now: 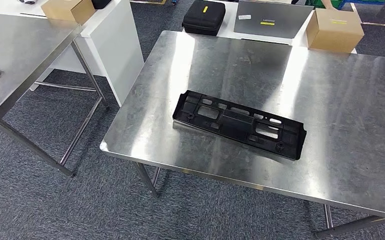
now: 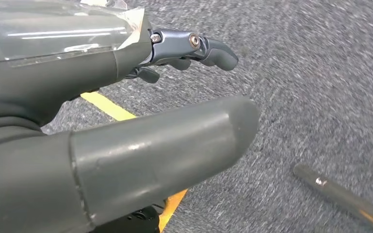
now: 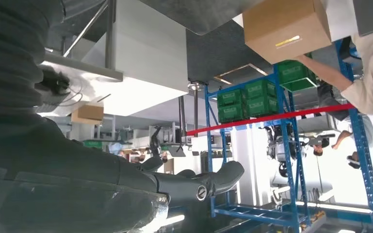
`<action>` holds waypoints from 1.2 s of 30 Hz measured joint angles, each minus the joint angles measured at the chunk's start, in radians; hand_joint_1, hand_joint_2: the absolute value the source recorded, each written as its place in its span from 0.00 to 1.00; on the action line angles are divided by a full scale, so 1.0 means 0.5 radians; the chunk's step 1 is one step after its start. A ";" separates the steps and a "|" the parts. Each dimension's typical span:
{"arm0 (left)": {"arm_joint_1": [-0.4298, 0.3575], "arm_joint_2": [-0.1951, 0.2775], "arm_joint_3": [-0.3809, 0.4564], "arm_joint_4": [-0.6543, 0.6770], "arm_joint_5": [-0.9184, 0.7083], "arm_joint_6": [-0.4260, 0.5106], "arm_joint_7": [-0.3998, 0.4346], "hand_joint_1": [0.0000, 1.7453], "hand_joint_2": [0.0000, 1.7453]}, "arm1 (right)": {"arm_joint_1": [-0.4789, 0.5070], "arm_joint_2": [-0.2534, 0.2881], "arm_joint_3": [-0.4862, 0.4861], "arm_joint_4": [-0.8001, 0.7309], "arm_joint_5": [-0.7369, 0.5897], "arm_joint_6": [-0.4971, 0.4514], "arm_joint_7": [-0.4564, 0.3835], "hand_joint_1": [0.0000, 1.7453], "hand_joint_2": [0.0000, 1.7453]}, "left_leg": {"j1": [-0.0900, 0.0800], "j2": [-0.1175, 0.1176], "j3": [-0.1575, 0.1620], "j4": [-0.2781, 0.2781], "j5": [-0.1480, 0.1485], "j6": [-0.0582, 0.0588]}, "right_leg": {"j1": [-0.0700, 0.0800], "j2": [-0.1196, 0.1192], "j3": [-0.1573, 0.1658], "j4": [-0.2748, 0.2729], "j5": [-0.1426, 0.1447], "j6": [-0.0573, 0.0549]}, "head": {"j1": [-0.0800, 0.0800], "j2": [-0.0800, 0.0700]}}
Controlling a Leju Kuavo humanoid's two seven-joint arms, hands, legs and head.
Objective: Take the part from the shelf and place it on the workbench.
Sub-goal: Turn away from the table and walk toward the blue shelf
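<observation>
The part, a long black plastic frame with cut-outs, lies flat on the steel workbench, a little left of its middle and slightly askew. My left hand hangs over grey carpet with its thumb and fingers apart and nothing in them. My right hand also holds nothing, its fingers stretched out loosely. The blue shelf with green crates stands beyond that hand in the right wrist view.
A second steel table stands at the left, and a white table stands behind it. Behind the workbench are a cardboard box, a grey laptop and a black case. A person reaches to the cardboard box.
</observation>
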 joint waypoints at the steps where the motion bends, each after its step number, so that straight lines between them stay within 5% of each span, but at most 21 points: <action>1: 0.001 -0.003 0.013 0.000 0.018 0.005 0.000 0.00 0.00 | 0.010 -0.011 -0.007 0.000 -0.013 -0.010 0.000 0.00 1.00 | 0.000 0.000 0.000 0.000 0.000 0.000 | 0.000 0.000 0.000 0.000 0.000 0.000 | 0.000 0.000; 9: 0.011 -0.047 0.085 0.004 0.059 0.130 0.004 0.00 0.00 | 0.166 -0.220 -0.092 0.001 -0.140 -0.083 -0.120 0.00 1.00 | -0.001 -0.011 0.000 0.000 -0.002 0.003 | 0.000 -0.010 0.003 -0.003 -0.002 0.003 | 0.000 0.000; 12: 0.007 -0.066 0.089 0.009 0.022 0.151 0.024 0.00 0.00 | 0.318 -0.385 -0.152 -0.039 -0.285 -0.110 -0.165 0.00 1.00 | 0.000 -0.021 0.010 0.001 -0.007 0.009 | 0.012 -0.014 0.009 -0.009 -0.007 0.010 | -0.002 0.000; 14: 0.008 -0.089 0.088 0.012 -0.009 0.142 0.024 0.00 0.00 | 0.635 -0.586 -0.272 -0.163 -0.548 -0.171 -0.208 0.00 1.00 | 0.006 -0.054 0.022 0.000 -0.016 0.021 | 0.031 -0.038 0.035 -0.019 -0.020 0.023 | -0.005 0.000; 16: 0.020 -0.110 0.088 0.013 -0.028 0.113 0.012 0.00 0.00 | 1.157 -0.787 -0.531 -0.362 -0.846 -0.246 -0.237 0.00 1.00 | 0.019 -0.095 0.034 -0.001 -0.029 0.029 | 0.044 -0.075 0.071 -0.030 -0.035 0.028 | 0.006 0.000; 20: 0.038 -0.124 0.088 0.013 -0.015 0.085 0.002 0.00 0.00 | 2.080 -0.956 -1.208 -0.751 -0.935 -0.214 -0.190 0.00 1.00 | 0.012 -0.096 0.047 -0.011 -0.040 0.036 | 0.031 -0.084 0.083 -0.036 -0.046 0.029 | 0.024 0.000; 26: 0.036 -0.121 0.112 0.016 0.052 0.183 0.001 0.00 0.00 | 2.733 -0.942 -1.894 -1.070 -0.678 -0.174 -0.116 0.00 1.00 | 0.005 -0.063 0.058 -0.015 -0.045 0.033 | 0.020 -0.057 0.077 -0.036 -0.050 0.031 | 0.019 0.000; 36: 0.033 -0.134 0.159 0.019 0.086 0.283 0.002 0.00 0.00 | 2.946 -0.777 -2.659 -0.906 -0.379 -0.255 -0.321 0.00 1.00 | -0.004 -0.040 0.064 -0.016 -0.053 0.039 | 0.013 -0.036 0.078 -0.036 -0.051 0.033 | 0.019 0.000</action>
